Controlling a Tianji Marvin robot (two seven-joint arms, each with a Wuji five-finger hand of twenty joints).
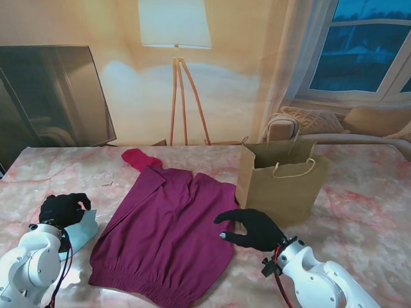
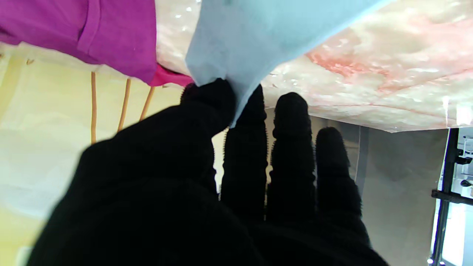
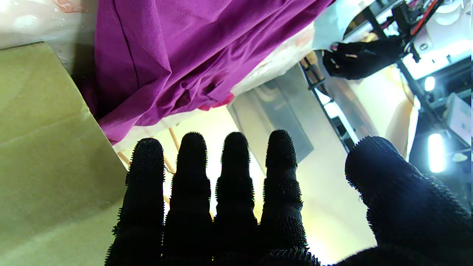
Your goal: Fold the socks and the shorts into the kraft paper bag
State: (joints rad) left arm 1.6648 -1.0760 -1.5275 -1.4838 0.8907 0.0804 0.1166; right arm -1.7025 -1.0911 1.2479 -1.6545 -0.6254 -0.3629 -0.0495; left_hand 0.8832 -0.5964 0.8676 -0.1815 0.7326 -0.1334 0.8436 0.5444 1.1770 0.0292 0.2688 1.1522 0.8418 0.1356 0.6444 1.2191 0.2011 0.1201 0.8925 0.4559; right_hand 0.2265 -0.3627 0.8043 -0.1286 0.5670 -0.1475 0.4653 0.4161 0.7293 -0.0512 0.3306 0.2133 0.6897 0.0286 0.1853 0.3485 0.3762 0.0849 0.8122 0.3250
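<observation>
1. A pink-veined marble table [image 1: 372, 212] is filling the stand view, with a printed backdrop behind it showing a floor lamp [image 1: 176, 77], a dark screen and a window.
2. The purple shorts [image 1: 164, 234] are lying spread flat at the middle of the table, waistband nearer to me and legs pointing away.
3. A pink sock [image 1: 141, 158] is peeking out from under the far left corner of the shorts.
4. The kraft paper bag [image 1: 282, 183] is standing upright and open just to the right of the shorts, its handles sticking up.
5. The left hand [image 1: 63, 209], in a black glove, is hovering left of the shorts and pinching a corner of a pale blue sock [image 1: 82, 232] between thumb and forefinger; the left wrist view is showing the cloth [image 2: 258, 40] caught at the fingertips [image 2: 214, 96].
6. The right hand [image 1: 253, 229] is hovering at the right edge of the shorts, just in front of the bag, holding nothing, fingers straight and side by side, thumb well apart; the right wrist view is showing all its fingers [image 3: 236, 166] extended, with the shorts [image 3: 177, 55] and bag wall [image 3: 44, 147] beyond.
</observation>
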